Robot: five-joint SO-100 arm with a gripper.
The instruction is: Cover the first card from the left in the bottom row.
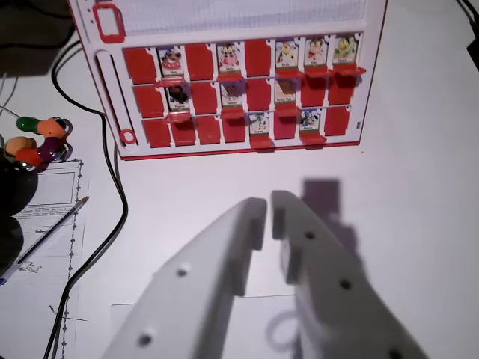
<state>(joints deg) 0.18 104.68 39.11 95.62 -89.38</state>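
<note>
A red flip-card game board point(239, 153) lies on the white table at the top of the wrist view, with three rows of slots. In its bottom row the leftmost slot point(157, 133) shows plain red, as do its neighbours. Two bottom-row slots show picture cards point(260, 123) point(310, 120). Several picture cards also show in the upper two rows. My white gripper point(269, 203) fills the lower foreground, well short of the board's near edge. Its fingers stand almost together, with only a thin slit between them and nothing held.
A black cable point(112, 172) runs down the left side. A pen point(56, 228) lies on a printed sheet point(45, 254) at lower left. A cluster of coloured balls point(41, 138) and a dark object point(15, 194) sit at the left edge.
</note>
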